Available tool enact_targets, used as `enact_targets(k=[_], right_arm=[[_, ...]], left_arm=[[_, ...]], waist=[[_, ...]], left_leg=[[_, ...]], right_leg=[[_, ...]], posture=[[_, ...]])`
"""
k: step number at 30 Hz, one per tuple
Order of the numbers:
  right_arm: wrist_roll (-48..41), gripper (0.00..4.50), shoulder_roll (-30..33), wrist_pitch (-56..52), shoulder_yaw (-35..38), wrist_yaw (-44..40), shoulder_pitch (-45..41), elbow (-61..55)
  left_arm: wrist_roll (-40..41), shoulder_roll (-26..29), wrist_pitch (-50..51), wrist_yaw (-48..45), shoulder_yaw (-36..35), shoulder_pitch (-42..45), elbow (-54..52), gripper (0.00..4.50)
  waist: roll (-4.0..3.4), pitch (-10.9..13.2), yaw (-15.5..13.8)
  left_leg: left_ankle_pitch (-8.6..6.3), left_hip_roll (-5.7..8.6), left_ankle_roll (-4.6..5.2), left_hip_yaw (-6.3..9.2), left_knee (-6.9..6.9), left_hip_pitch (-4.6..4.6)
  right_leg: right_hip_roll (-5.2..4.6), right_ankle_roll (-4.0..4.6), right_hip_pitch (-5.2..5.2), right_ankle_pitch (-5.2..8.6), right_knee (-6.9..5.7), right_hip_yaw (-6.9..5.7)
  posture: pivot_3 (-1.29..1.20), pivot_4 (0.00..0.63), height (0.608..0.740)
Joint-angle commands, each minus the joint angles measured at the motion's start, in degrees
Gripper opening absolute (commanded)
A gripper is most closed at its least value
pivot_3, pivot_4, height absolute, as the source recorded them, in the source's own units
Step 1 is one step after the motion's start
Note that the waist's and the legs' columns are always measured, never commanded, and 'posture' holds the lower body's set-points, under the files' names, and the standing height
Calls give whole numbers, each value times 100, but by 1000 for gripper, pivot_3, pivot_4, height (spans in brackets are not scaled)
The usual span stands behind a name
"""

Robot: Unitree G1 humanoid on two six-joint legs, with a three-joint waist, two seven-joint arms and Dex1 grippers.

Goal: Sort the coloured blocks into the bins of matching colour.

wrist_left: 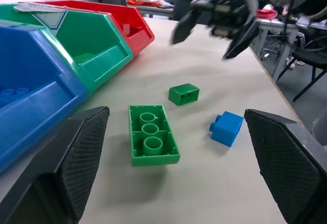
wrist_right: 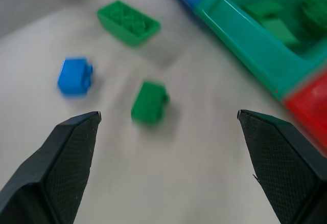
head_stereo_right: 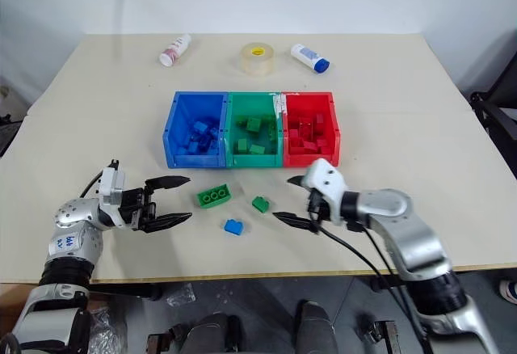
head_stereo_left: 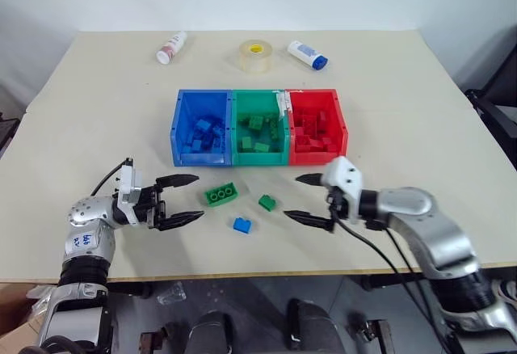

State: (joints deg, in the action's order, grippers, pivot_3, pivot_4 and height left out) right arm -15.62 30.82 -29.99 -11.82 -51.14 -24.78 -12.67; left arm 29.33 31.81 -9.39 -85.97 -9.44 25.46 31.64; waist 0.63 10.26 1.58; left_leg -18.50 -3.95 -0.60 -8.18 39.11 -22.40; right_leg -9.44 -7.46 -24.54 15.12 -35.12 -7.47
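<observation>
no label on the two white bottles (head_stereo_left: 171, 47) is reading clearly. the left gripper (head_stereo_left: 187, 200) and right gripper (head_stereo_left: 305, 199) are both hanging with fingers wide apart, holding nothing. between them a long green brick (head_stereo_left: 220, 195), a small green brick (head_stereo_left: 266, 202) and a blue brick (head_stereo_left: 241, 225) are lying on the table (head_stereo_left: 420, 111), just before the blue bin (head_stereo_left: 179, 132), green bin (head_stereo_left: 259, 156) and red bin (head_stereo_left: 338, 128), each holding bricks of its own colour.

bins (head_stereo_left: 258, 157): blue, green, red | loose blocks (head_stereo_left: 220, 195): two green, one blue

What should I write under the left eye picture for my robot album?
Two open black grippers, left and right, flank three loose plastic bricks.
</observation>
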Motion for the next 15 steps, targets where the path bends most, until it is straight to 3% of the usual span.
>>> enact_targets(k=[1, 2, 5, 13, 14, 15], right_arm=[[260, 4481, -286, 147, -280, 203, -245, 353], [404, 4481, -392, 204, -397, 287, -337, 558], [704, 3840, -591, 338, -647, 386, -521, 1038], [615, 1159, -586, 404, -527, 211, -524, 845], [578, 880, -570, 395, -487, 199, -528, 755], [528, 873, -561, 372, -435, 186, -541, 657]], left_arm=[[129, 27, 39, -180, -49, -152, -382, 4500], [139, 33, 57, -166, -61, -208, -452, 4500], [161, 51, 95, -141, -94, -346, -616, 4500], [174, 37, 175, -16, -153, -512, -865, 4500], [173, 33, 182, -6, -162, -532, -890, 4500], [170, 32, 184, 2, -170, -546, -904, 4500]], waist=[[0, 0, -4], [0, 0, -3], [1, 0, 18], [1, -1, 16], [1, -1, 16], [1, -1, 16]], left_leg=[[0, 0, 0, 3, 0, 0], [0, 0, 0, 2, 0, -1], [0, 0, 1, -2, 1, 0], [0, -1, 0, -1, 0, 1], [0, -1, 0, -2, 0, 1], [0, -1, 0, -1, 0, 1]], right_leg=[[0, 0, 0, 0, -1, -3], [0, 0, 0, 0, 0, -3], [0, 0, 1, 0, -1, 0], [0, 0, -1, 0, -4, 0], [0, 0, -1, 0, -5, 0], [0, 0, -2, 0, -4, 0]], posture=[[0, 150, 740], [0, 150, 740], [0, 150, 740], [0, 150, 740], [0, 150, 740], [0, 150, 740]])
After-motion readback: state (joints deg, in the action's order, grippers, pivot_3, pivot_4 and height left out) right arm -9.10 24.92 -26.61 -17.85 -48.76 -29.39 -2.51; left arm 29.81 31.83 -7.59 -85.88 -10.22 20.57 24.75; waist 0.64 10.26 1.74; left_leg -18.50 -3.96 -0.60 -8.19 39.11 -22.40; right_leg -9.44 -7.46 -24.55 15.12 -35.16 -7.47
